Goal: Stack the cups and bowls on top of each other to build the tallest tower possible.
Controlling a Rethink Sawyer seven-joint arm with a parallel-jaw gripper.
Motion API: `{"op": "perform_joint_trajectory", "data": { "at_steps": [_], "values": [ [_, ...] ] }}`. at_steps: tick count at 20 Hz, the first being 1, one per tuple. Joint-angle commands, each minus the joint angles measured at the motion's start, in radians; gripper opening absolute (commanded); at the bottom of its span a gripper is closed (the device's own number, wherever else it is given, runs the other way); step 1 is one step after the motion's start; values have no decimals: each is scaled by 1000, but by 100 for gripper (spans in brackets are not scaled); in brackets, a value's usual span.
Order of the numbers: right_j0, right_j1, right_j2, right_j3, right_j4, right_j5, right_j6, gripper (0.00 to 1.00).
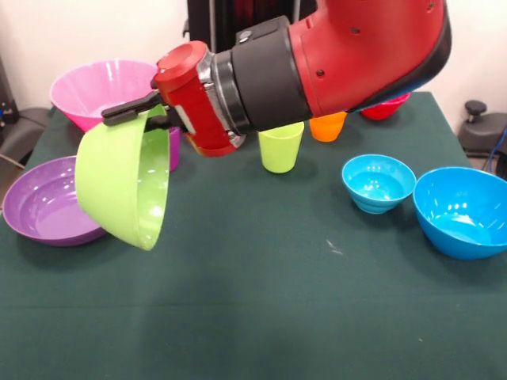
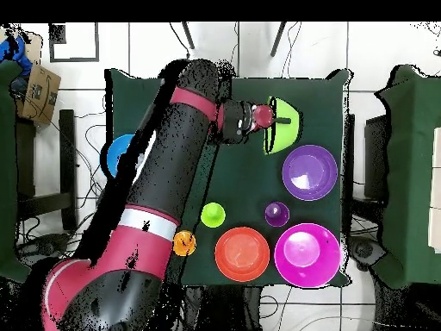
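Front view: your tool (image 1: 142,111) grips the lime green bowl (image 1: 127,190) by its rim, tilted, airborne. Next: level it, lower onto the shallow purple bowl (image 1: 43,206).

The arm (image 1: 348,55) is reaching in sideways across the table, wrist lying roughly level. The gripper (image 1: 142,111) is pinching the rim of the green bowl (image 1: 127,190), holding it tipped on edge in the air.

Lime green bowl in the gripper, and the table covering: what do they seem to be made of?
The lime green bowl looks like glossy moulded plastic: thin even wall, uniform colour, soft highlights inside. The table covering looks like dark green matte cloth or felt: no shine, faint specks; exact fabric is unclear. The gripper pinches the bowl's rim.
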Motion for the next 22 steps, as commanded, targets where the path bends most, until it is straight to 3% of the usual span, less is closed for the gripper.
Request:
{"op": "perform_joint_trajectory", "data": {
  "at_steps": [1,22],
  "values": [
    [25,15,40,-42,50,89,214,0],
    [56,186,-117,-226,15,290,320,0]
  ]
}}
